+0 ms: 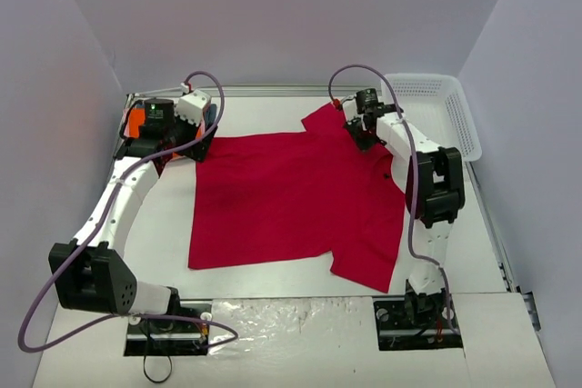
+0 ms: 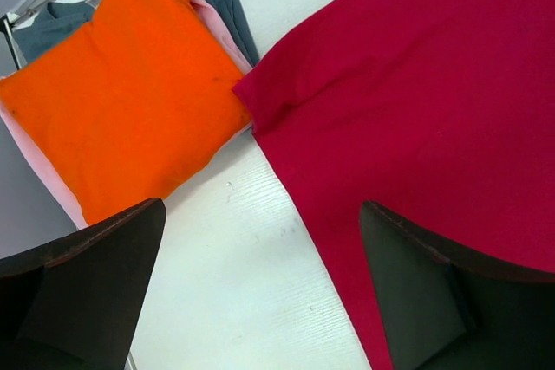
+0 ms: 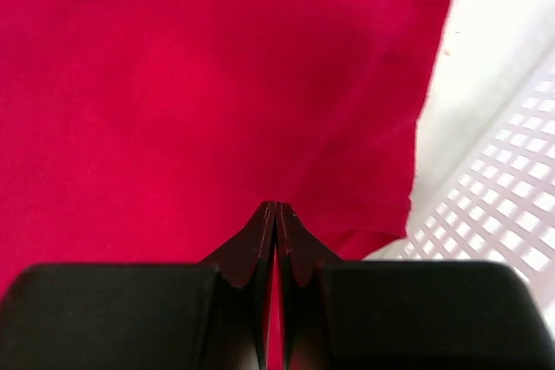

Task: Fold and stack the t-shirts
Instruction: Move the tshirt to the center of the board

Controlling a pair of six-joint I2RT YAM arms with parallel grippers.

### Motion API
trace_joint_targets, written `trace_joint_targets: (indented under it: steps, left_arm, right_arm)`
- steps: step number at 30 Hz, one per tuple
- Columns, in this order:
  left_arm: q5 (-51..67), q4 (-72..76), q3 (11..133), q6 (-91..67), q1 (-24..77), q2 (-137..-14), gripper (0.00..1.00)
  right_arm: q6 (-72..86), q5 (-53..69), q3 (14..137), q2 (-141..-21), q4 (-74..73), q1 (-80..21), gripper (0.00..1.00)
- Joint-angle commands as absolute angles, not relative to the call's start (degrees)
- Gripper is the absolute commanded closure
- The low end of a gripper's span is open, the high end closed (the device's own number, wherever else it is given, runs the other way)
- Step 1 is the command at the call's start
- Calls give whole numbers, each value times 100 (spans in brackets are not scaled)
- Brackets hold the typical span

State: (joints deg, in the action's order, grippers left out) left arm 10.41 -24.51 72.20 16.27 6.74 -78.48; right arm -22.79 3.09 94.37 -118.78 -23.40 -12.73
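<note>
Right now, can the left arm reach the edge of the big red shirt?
Probably yes. The left gripper is open and hangs right above the edge of the red t-shirt, half over cloth, half over bare table. Nothing lies between. The orange t-shirt sits off to the side.

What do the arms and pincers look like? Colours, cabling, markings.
The left arm and right arm have white links with black joint housings. A lilac cable loops along each. The left pincer and right pincer have dark, matte, wedge-shaped fingers. No legible markings.
</note>
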Motion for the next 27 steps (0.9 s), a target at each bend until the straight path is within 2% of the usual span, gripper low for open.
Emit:
trace_joint_targets:
  steps: [1,27]
  left_arm:
    - [1125,-2417,7137,1512,677,-7585,6]
    - [1362,-2329,6943,1397,677,-7673,6]
  right_arm:
    - [-2268,255,9571,-12084,-2294,-1248,100]
    - [-2250,-984,10801,-13746,-2276,-1037,100]
